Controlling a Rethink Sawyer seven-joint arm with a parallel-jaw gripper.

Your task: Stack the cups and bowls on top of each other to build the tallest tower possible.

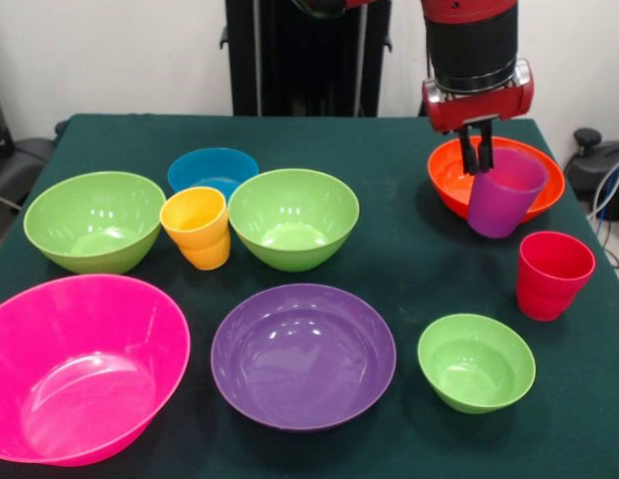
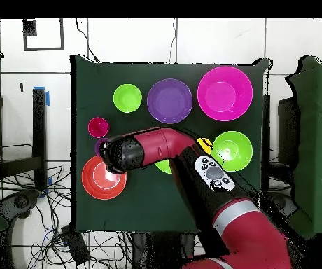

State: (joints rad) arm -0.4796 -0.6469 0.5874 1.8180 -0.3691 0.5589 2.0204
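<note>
The red and black arm [image 1: 473,40] comes down from the top right of the front view, its black wrist cylinder slightly tilted above a red block. Below that block the gripper [image 1: 478,152] points down at a slight tilt, its two dark fingers [image 1: 485,148] drawn close together, pinching the rim of a glossy purple plastic cup [image 1: 504,195] that hangs tilted. From overhead, the arm [image 2: 165,146] reaches from the bottom right toward the table's left side.

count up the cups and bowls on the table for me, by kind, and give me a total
Cups: 3, purple, yellow-orange, red.
Bowls: 7, three lime green, blue, purple, orange-red, hot pink.
Total: 10.
</note>
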